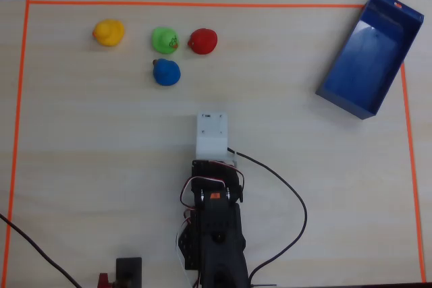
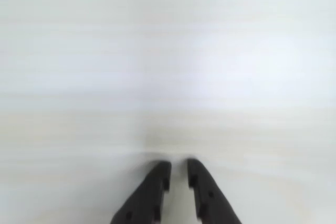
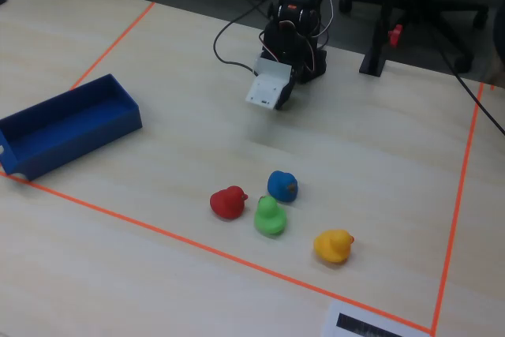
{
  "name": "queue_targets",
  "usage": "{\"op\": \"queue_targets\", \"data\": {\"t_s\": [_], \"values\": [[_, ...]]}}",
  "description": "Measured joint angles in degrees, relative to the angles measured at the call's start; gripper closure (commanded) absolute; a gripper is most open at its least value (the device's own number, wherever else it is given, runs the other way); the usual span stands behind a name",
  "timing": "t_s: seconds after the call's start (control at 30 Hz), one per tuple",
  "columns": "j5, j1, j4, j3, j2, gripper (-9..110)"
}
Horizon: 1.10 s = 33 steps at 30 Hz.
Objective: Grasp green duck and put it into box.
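The green duck [image 1: 164, 40] sits on the table at the far left, between a yellow duck and a red duck, with a blue duck just in front of it. It also shows in the fixed view [image 3: 269, 217]. The blue box [image 1: 370, 55] stands open and empty at the far right corner, and at the left in the fixed view [image 3: 79, 144]. My gripper [image 2: 178, 165] is shut and empty just above bare table, well short of the ducks. In the overhead view the white wrist mount [image 1: 212, 133] hides the gripper.
A yellow duck [image 1: 109, 32], a red duck [image 1: 202, 41] and a blue duck [image 1: 167, 72] crowd the green one. Orange tape [image 1: 196, 5] frames the work area. A black cable [image 1: 290, 197] loops to the right of the arm's base.
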Motion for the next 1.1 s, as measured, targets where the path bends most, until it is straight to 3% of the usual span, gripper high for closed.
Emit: {"op": "queue_targets", "data": {"t_s": [0.2,0.3,0.5,0.73,1.1], "values": [[-0.70,-2.02,-1.41,-20.83,-20.21,99],[-3.96,-2.55,-1.41,-33.66,-30.50,83],[-11.51,-1.93,-8.17,-55.55,-49.04,72],[-11.87,-6.24,-26.02,-66.36,-64.78,73],[-11.78,-8.53,-42.10,-77.34,-88.95,68]]}}
